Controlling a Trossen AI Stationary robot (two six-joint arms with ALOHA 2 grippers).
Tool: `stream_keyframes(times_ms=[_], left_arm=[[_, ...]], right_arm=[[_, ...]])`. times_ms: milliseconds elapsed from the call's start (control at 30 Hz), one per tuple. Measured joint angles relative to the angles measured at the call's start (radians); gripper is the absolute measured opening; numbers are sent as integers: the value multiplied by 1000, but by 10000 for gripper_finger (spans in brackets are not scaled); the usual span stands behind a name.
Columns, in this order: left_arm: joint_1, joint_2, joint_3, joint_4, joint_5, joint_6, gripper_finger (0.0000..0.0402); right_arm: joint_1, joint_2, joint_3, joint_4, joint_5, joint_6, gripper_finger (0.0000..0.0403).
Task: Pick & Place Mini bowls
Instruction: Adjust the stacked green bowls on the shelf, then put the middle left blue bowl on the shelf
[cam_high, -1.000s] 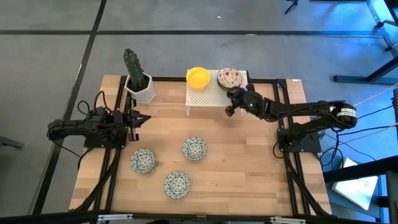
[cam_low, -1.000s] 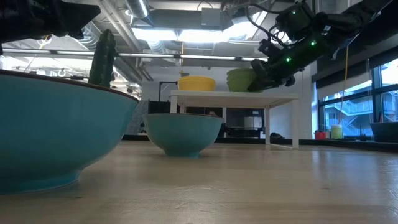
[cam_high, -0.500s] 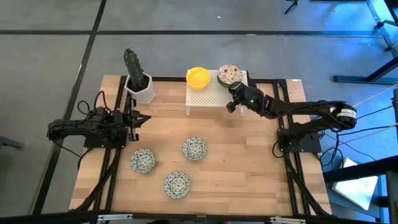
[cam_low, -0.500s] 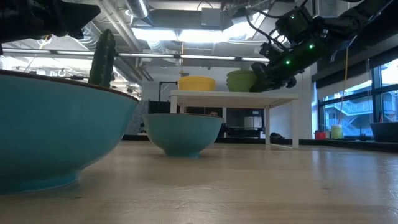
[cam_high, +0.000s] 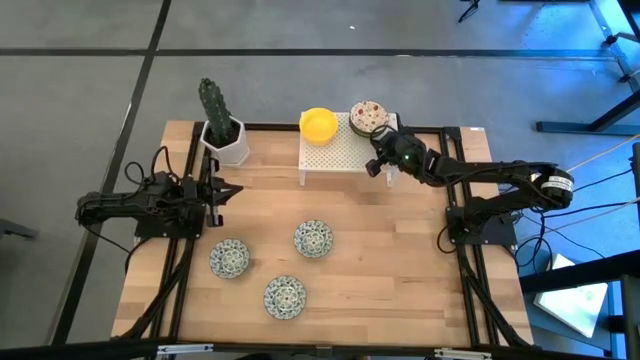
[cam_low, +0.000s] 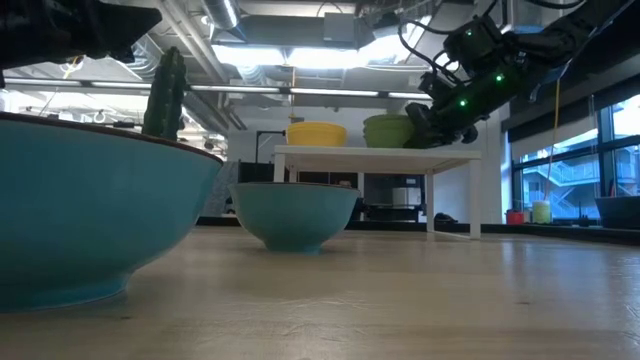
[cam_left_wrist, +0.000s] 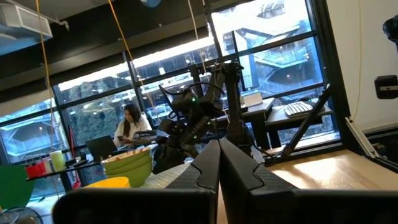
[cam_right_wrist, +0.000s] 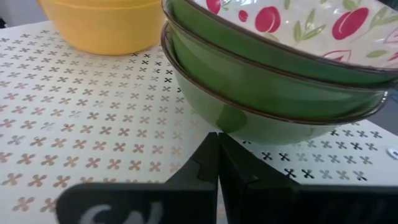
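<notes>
- On the white perforated shelf (cam_high: 335, 150) at the far side of the counter (cam_high: 400, 290), the right hand (cam_high: 377, 160) sits low and clenched shut, gripping nothing, its tips just in front of the stack of floral bowls (cam_high: 367, 118).
- Seen from the right wrist, that stack (cam_right_wrist: 280, 74) is three nested bowls — green outside, cream with red flowers inside — resting on the shelf (cam_right_wrist: 93, 143) beside the yellow bowls (cam_right_wrist: 102, 25).
- How many yellow bowls (cam_high: 318, 124) are nested there I cannot tell; from above they read as one.
- Three blue-green patterned bowls lie spread on the bare wood nearer the front: one (cam_high: 313, 238) toward the middle, one (cam_high: 229, 258) to its left, one (cam_high: 286, 297) closest to the front edge.
- My reading: the task is partly done, with three bowls on the wood and the floral and yellow ones on the shelf — which group counts as placed I cannot say.
- Over at the counter's left edge the left hand (cam_high: 228, 190) waits, fingers pressed together and empty.
- A cactus in a white pot (cam_high: 224, 135) stands at the back left corner.
- Surface: pale wooden planks within a dark metal frame, on a grey floor.
- Beyond it, the low view shows ceiling lights and large windows; the left wrist view shows a person (cam_left_wrist: 130, 121) seated at a desk far off.
</notes>
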Motion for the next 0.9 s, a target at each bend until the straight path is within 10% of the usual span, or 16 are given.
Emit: stream_keyframes(times_ms=[900], left_arm=[[0, 0, 0, -12, 0, -20, 10]], right_arm=[[117, -10, 0, 0, -137, 40, 4]])
